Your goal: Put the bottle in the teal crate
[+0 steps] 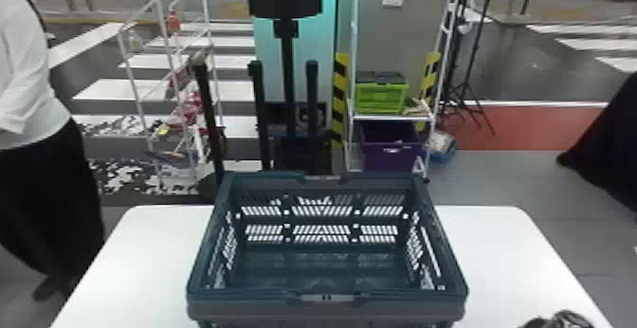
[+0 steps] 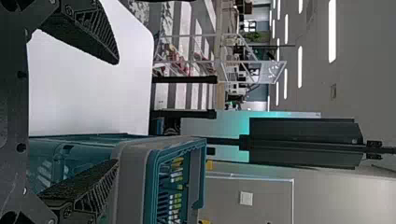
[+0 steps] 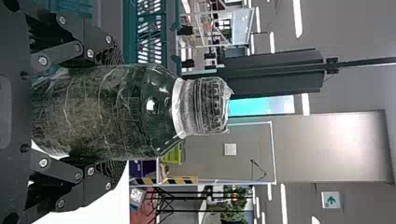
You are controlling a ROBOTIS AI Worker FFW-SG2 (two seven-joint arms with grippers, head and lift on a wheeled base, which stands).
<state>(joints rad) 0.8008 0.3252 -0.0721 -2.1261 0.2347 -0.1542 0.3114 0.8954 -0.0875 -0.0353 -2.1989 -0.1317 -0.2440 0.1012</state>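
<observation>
bottle axis: bottle (image 3: 102,112) upright or nearly, long axis up-down in the room; lies sideways in right wrist view
bottle top: cap end points up at ceiling; pale ring at neck, crinkled clear wrap over cap
bottle place: in right gripper (image 3: 119,115), outside crate, on crate's right side
right fingers: parted to bottle width, one on each side of body, gripping it
left gripper (image 2: 116,112): fingers wide apart, nothing held; one finger seen against table, the other against crate
crate: teal crate (image 1: 327,297), on table (image 1: 497,256), open top up, long side across in front of robot
crate contents: bare floor and slatted walls seen inside
other containers: green bin (image 1: 381,97) with dark lid, on rack (image 1: 391,118); purple bin (image 1: 392,157) below it, contents can't tell
head view: looks down into crate; dark shiny thing (image 1: 559,321) at bottom edge, right of crate, bottle or gripper, can't tell
left wrist view: crate's end and rim from the side, plus ceiling lights
right wrist view: bottle body, shoulder and cap close up, crate beyond; green sign (image 3: 331,200) hanging from ceiling
</observation>
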